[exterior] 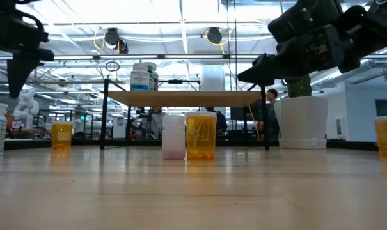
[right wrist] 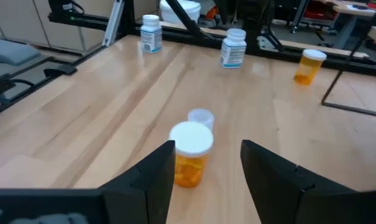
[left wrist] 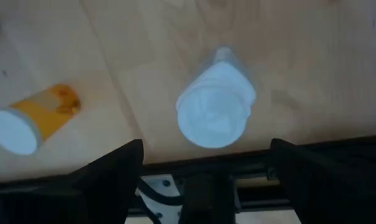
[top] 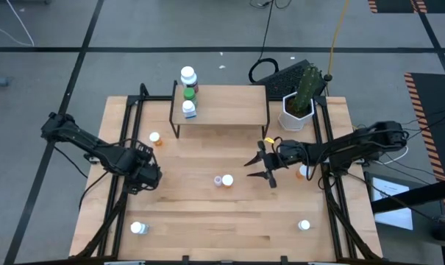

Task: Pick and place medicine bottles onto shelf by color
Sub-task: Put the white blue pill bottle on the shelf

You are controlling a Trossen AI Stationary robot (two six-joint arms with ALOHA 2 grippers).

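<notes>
Standing on the shelf (top: 229,107) are 3 medicine bottles (top: 188,92); 6 remain on the desk (top: 193,213). Right claw (top: 264,166) hovers wide open, empty; left claw (top: 150,175) open, empty.

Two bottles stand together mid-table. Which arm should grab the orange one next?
Right. The right gripper hangs open just beside the pair, its wrist camera looking straight at the orange bottle between its fingers. The left gripper sits farther off near the table's left side, facing other bottles.

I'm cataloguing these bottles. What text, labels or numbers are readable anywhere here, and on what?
None can be read.
White bottle: blue-banded label, print too blurred.
Second white bottle: the same.
Shelf bottle: label too small.
Orange bottles: no text visible.
</notes>
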